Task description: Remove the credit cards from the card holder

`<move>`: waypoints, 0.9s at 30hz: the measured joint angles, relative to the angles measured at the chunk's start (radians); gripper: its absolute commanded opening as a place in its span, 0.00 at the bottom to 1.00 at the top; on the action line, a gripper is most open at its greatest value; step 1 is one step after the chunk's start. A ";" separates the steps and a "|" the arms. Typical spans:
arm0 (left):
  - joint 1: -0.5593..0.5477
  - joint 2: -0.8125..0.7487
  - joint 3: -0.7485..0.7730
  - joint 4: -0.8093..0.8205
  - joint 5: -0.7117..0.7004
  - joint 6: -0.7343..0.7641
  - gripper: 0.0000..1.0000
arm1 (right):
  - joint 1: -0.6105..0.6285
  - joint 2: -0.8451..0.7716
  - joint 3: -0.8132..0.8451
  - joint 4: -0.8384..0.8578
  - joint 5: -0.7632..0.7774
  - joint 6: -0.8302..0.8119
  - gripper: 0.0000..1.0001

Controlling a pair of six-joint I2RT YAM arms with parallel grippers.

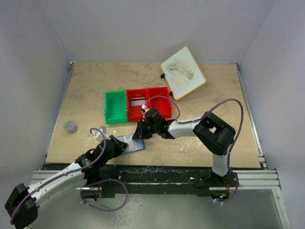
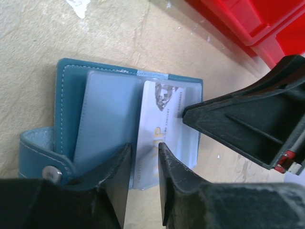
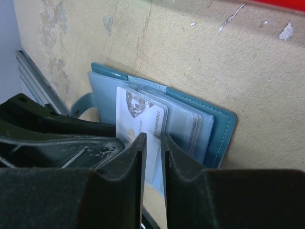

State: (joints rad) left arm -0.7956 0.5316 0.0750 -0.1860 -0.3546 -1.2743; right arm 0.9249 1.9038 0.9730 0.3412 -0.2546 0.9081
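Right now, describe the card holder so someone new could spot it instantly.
On the tan table, look nearer than the red bins and the green bin, toward the arms' bases. The card holder lies open and flat there. Unlike the rigid bins, it is a small teal-blue wallet with clear sleeves, a white card showing.

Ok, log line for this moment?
blue folding card holder open | grey-white credit card not yet out | right fingers parted, tips at card | left fingers parted at holder's edge
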 measured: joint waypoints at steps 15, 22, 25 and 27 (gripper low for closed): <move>0.130 -0.139 -0.044 0.057 0.181 -0.009 0.12 | -0.006 0.021 -0.011 0.059 -0.030 0.028 0.23; 0.141 -0.202 -0.044 0.055 0.187 -0.015 0.04 | -0.009 0.022 -0.013 0.066 -0.032 0.036 0.23; 0.141 -0.172 -0.044 0.057 0.187 -0.015 0.01 | -0.009 0.022 -0.013 0.065 -0.031 0.035 0.23; 0.141 -0.134 -0.044 0.056 0.187 -0.014 0.00 | -0.009 0.022 -0.013 0.065 -0.031 0.035 0.23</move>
State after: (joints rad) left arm -0.6548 0.3973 0.0311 -0.1295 -0.1680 -1.2888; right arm 0.9161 1.9255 0.9596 0.4061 -0.2859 0.9436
